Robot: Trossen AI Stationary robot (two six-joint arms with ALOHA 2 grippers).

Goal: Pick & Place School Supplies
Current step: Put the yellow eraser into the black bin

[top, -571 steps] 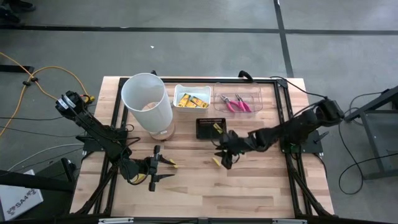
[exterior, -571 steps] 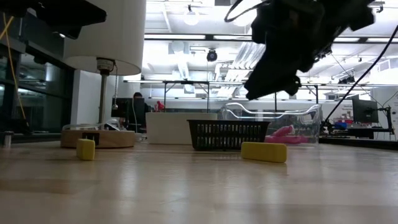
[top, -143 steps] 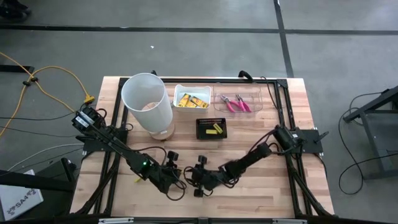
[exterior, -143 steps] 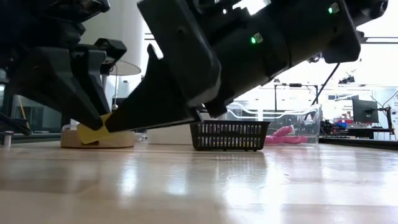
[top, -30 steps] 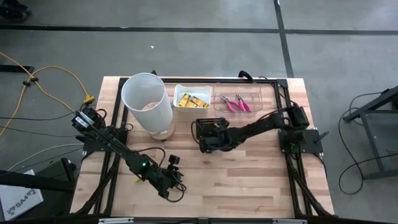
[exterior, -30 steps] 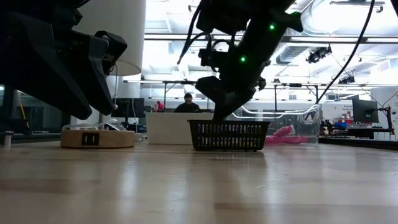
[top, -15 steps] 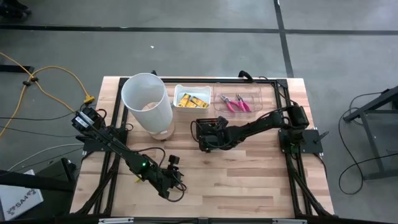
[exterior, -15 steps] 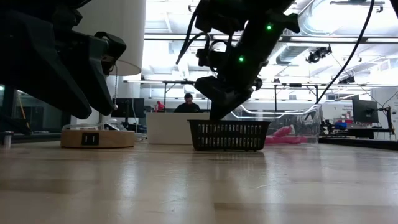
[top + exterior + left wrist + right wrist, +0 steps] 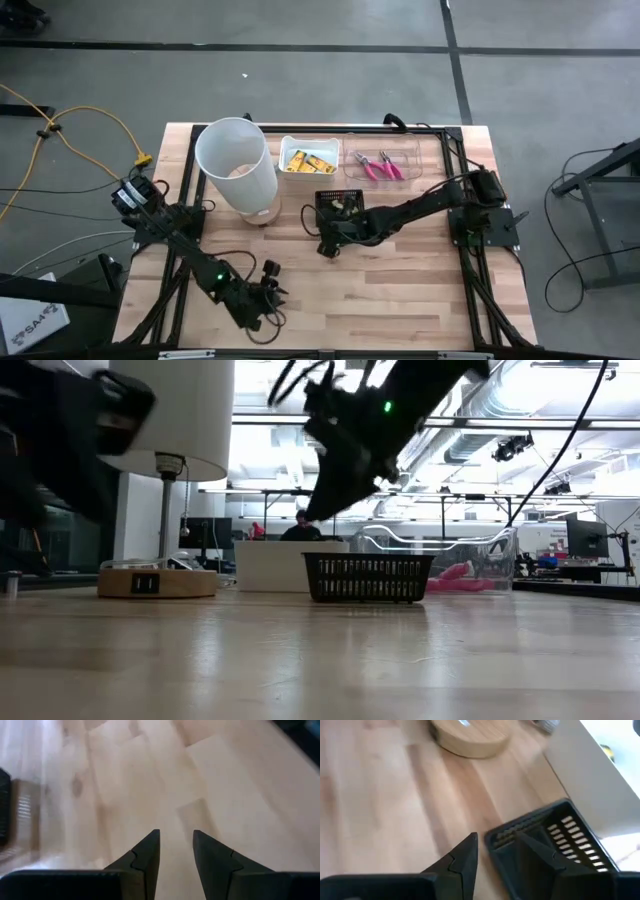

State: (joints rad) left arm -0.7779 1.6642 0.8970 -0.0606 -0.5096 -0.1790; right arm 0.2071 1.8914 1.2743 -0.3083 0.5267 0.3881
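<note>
Right gripper point(image 9: 325, 243) hangs just off the black tray point(image 9: 342, 199) corner, fingers parted, empty; left gripper point(image 9: 268, 289) low over bare wood point(image 9: 400, 290), fingers slightly apart, empty

From above, my light is even and soft, and the table point(image 9: 400, 290) looks bright with only faint shadows under the arms. Down low, the ceiling lights at 12 o'clock glare hard, so the arms turn into black shapes. The wood shines with pale streaks at 6 o'clock. My left arm at 9 o'clock is smeared with blur. Both wrist pictures are fuzzy, with a white washed-out patch near 10 o'clock in the left one.
</note>
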